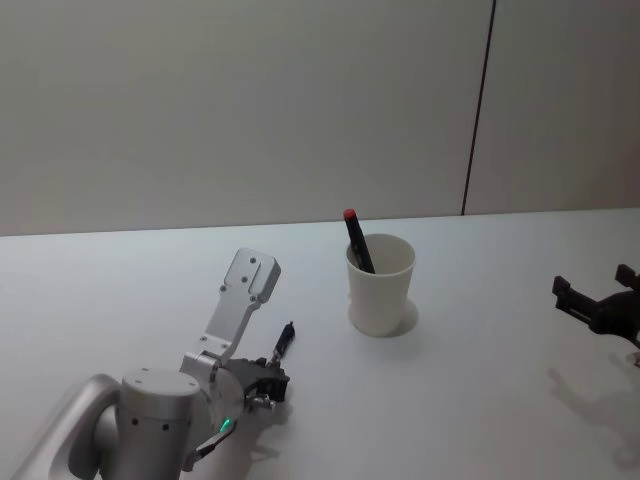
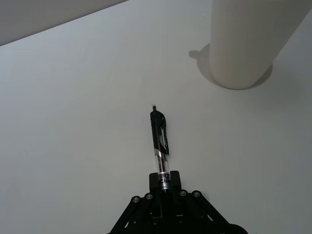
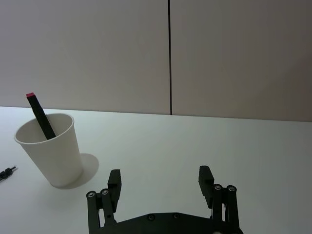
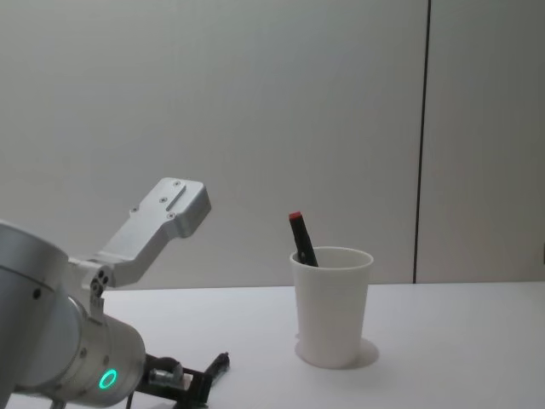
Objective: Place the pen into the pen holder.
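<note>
Black pen point(image 1: 285, 342) pokes from the left gripper point(image 1: 274, 368), low, left of the pen holder point(image 1: 380, 285). Its wrist view shows the jaws pinching the pen's middle, so it may swivel. Over its own wrist, the right gripper point(image 3: 160, 174) sits idle, spread wide. From the chest, the red-capped marker point(image 4: 300, 237) inside could block entry.

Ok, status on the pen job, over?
Left gripper shut on black pen, short of pen holder. Right gripper open, parked right. Red-capped pen already in holder.

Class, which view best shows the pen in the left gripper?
Left wrist view: about half the pen shows, gripped by the left gripper. Head and chest views show a small dark stub; right wrist view, just its tip.
</note>
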You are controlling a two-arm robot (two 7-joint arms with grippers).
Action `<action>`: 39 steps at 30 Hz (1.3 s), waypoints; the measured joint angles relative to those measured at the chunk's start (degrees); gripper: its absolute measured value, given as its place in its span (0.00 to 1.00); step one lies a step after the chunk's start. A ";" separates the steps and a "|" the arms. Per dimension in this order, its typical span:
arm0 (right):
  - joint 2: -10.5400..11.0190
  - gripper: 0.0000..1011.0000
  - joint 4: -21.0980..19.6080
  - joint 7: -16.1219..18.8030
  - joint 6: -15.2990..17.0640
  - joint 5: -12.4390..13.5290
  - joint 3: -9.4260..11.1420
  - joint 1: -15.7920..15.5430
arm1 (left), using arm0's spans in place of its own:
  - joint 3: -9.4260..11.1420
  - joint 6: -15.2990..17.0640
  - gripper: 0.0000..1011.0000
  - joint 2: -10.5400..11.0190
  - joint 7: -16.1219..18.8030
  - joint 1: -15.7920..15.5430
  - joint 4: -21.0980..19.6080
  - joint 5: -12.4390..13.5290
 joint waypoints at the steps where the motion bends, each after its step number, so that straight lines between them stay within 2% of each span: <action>1: 0.00 0.99 0.00 0.00 0.00 0.00 0.00 0.00 | -0.01 0.04 0.14 -0.02 0.00 0.01 0.01 0.03; 12: 0.00 0.99 0.00 0.00 0.00 0.00 0.00 0.00 | -0.27 -0.06 0.14 -0.24 0.01 0.08 0.13 0.31; 17: 0.00 0.99 0.00 0.00 0.00 0.00 0.00 0.00 | -0.51 -1.13 0.14 -0.25 0.05 0.11 0.15 0.61; 27: 0.00 0.99 0.00 0.00 0.00 0.00 0.00 0.00 | -1.11 -5.64 0.14 0.05 0.10 0.34 -0.59 1.46; 38: 0.00 0.99 0.00 0.00 0.00 0.00 0.00 0.00 | -2.04 -13.79 0.14 0.97 -0.67 1.18 -1.99 1.88; 39: 0.00 0.99 0.00 0.00 0.00 0.00 0.00 0.00 | -2.04 -13.79 0.14 0.97 -0.67 1.18 -1.99 1.88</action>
